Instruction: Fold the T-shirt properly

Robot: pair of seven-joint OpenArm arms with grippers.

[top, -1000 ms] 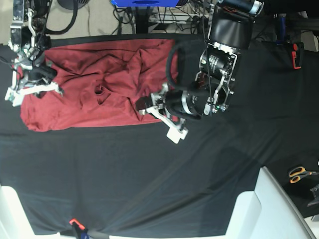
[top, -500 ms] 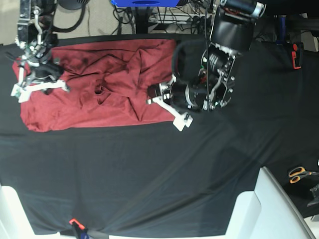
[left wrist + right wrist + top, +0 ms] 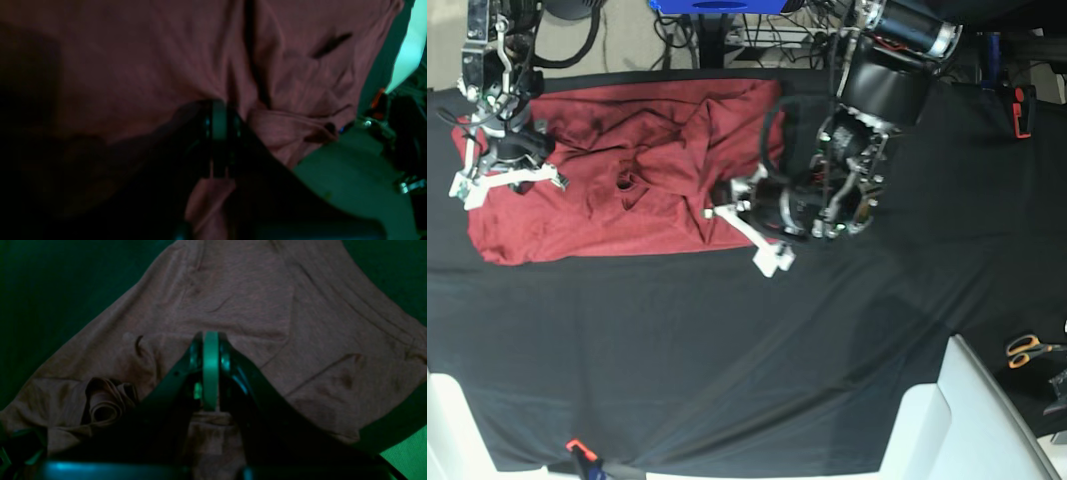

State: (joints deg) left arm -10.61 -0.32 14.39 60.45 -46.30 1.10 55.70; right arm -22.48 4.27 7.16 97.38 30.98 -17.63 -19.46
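Starting at the near edge of the table, one orange clip (image 3: 575, 446) pins the black cloth (image 3: 727, 350), seemingly to keep that cover from sliding, and one pair of scissors (image 3: 1027, 348) lies far off to the side, out of the way. Farther back, the single red T-shirt (image 3: 627, 190) lies crumpled across the far half of the cloth, nowhere near folded yet. Two arms hover over it from opposite ends: the left gripper (image 3: 739, 215) has its jaws shut and empty just above the fabric on one side, and the right gripper (image 3: 502, 165) is shut and just as empty higher above the fabric on the other side, probably before the pair pull the shirt taut and flatten the wrinkles.
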